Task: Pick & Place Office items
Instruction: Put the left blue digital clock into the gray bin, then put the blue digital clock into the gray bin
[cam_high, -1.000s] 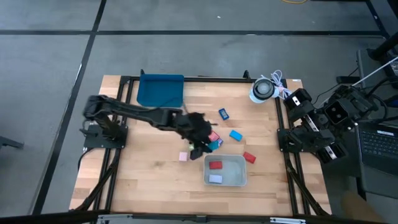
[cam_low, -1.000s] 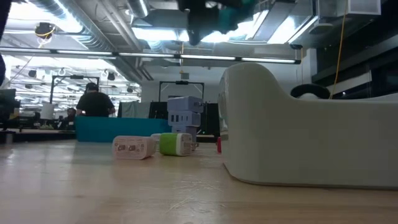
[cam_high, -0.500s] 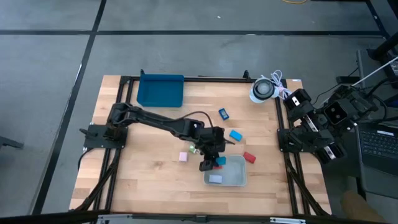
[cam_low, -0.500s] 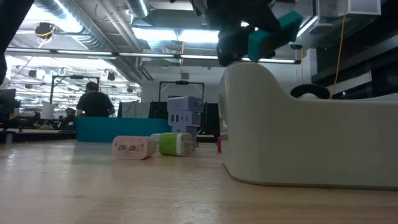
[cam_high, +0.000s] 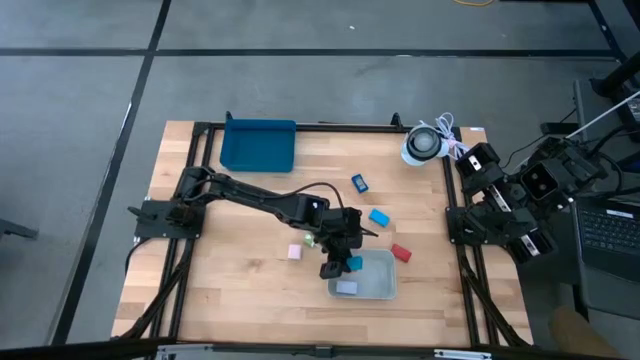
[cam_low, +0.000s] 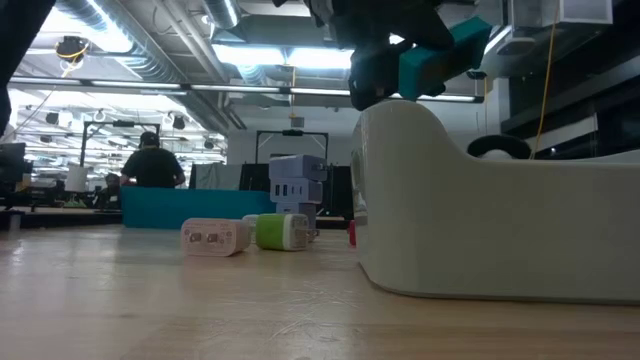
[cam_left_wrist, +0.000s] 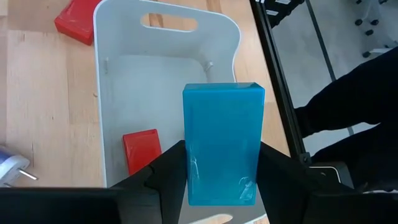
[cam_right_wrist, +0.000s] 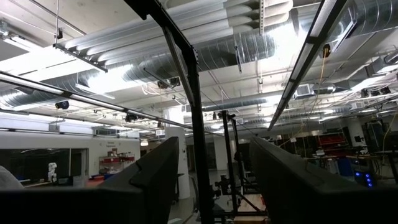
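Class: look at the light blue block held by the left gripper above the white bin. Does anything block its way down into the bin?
Nothing visible does. The left gripper holds the block over the bin; a red piece lies on the bin floor beside the drop path.

At least nine small pieces show around the one white bin (cam_high: 380, 282). Two lie inside it, a red piece (cam_left_wrist: 141, 151) and a white piece (cam_high: 345, 288), and one teal block (cam_left_wrist: 222, 143) is held above it. At least six lie outside it on the bench (cam_high: 220, 300): a second red piece (cam_high: 400, 253), a light blue piece (cam_high: 379, 216), a dark blue piece (cam_high: 359, 183), a green piece, a pink piece and a purple piece. Farther from the bin are one dark blue tray (cam_high: 258, 146) and one white coiled cable (cam_high: 422, 143).
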